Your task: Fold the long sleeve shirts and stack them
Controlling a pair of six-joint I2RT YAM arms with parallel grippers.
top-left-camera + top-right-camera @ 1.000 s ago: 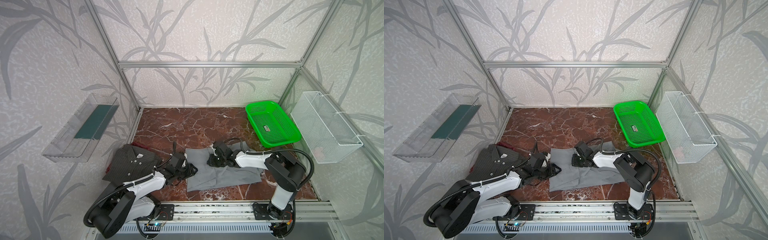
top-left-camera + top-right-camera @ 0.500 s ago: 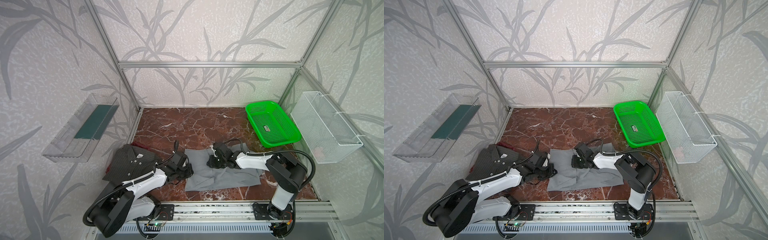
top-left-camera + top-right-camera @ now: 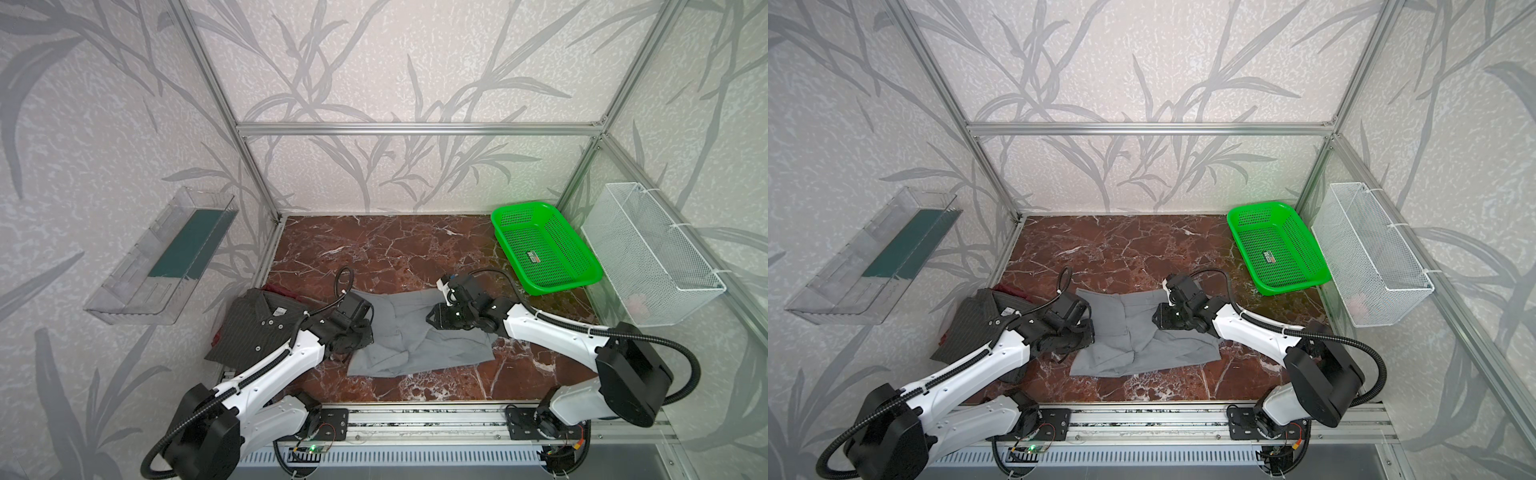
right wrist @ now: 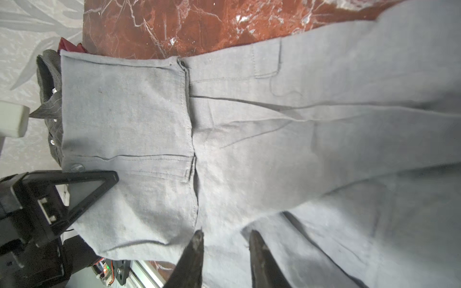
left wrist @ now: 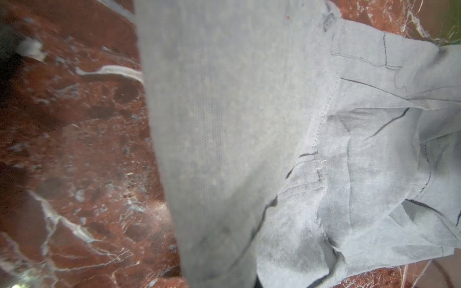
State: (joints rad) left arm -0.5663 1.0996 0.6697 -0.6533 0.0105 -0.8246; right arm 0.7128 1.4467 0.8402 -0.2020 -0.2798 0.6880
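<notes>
The plain grey long sleeve shirt point(image 3: 415, 345) point(image 3: 1133, 340) lies flattened in the middle of the marble table, with a cuffed sleeve panel folded over its left part point(image 4: 124, 129). My left gripper point(image 3: 365, 334) point(image 3: 1090, 332) is at that left edge, shut on the grey cloth; the cloth point(image 5: 224, 124) drapes over its jaws and hides them in the left wrist view. My right gripper point(image 3: 430, 320) point(image 4: 225, 239) is low over the shirt's upper middle, its fingers point(image 4: 197, 249) parted with only flat cloth under them. The dark pinstriped shirt point(image 3: 253, 328) point(image 3: 971, 324) lies folded at the left.
A red cloth point(image 3: 286, 291) peeks out behind the pinstriped shirt. A green mesh basket point(image 3: 557, 284) stands at the back right. A white wire basket point(image 3: 648, 257) hangs on the right wall and a clear tray point(image 3: 162, 253) on the left wall. An aluminium rail runs along the front.
My left gripper has shut on the grey shirt's left edge and drawn back a little to the left. My right gripper's jaws have parted and let go of the cloth.
</notes>
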